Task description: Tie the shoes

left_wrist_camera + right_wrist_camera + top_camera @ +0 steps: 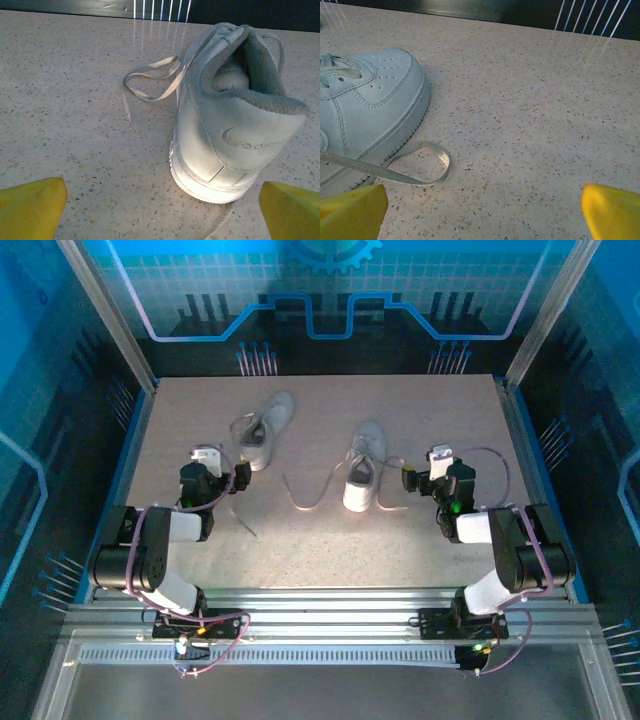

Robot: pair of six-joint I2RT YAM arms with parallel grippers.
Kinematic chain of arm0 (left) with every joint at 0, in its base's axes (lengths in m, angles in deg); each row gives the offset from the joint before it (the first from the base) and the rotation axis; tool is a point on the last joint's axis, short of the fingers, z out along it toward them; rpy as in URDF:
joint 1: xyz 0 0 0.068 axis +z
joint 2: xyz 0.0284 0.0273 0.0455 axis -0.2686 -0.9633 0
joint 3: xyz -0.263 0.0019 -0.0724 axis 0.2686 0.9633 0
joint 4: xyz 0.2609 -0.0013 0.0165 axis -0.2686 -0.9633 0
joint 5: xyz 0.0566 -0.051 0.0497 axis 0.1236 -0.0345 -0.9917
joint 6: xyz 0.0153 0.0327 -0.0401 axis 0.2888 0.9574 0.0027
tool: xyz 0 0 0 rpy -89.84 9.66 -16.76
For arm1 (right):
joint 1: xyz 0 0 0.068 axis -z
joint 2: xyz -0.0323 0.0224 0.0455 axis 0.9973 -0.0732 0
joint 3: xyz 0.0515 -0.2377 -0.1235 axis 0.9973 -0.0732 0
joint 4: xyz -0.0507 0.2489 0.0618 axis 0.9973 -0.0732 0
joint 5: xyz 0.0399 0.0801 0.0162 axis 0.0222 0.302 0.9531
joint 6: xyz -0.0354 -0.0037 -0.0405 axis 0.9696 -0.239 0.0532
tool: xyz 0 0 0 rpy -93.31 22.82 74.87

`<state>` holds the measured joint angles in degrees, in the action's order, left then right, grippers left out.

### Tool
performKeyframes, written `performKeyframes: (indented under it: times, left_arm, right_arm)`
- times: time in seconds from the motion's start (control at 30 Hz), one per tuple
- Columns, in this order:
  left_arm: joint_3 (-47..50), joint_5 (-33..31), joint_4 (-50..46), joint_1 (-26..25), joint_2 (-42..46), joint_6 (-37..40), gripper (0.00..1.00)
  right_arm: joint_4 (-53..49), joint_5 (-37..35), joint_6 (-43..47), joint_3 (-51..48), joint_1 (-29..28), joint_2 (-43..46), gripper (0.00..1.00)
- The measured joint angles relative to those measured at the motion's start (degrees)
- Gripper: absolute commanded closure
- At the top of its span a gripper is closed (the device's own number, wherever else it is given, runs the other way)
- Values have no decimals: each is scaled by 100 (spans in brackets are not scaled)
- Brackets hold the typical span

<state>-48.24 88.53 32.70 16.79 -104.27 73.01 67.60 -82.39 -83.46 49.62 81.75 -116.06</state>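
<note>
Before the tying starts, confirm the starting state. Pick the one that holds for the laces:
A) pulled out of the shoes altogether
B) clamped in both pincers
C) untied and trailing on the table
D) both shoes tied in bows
C: untied laces trail from the right shoe across the table, and a loose lace loop lies beside the left shoe; neither shoe has a bow.
</note>
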Motion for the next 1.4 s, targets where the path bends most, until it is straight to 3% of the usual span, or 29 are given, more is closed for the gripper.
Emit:
performKeyframes:
  times: [1.4]
  left_arm:
    - [83,63,57,0,120,4,1]
  right_arm:
    - [-227,170,-20,2,111,179,2]
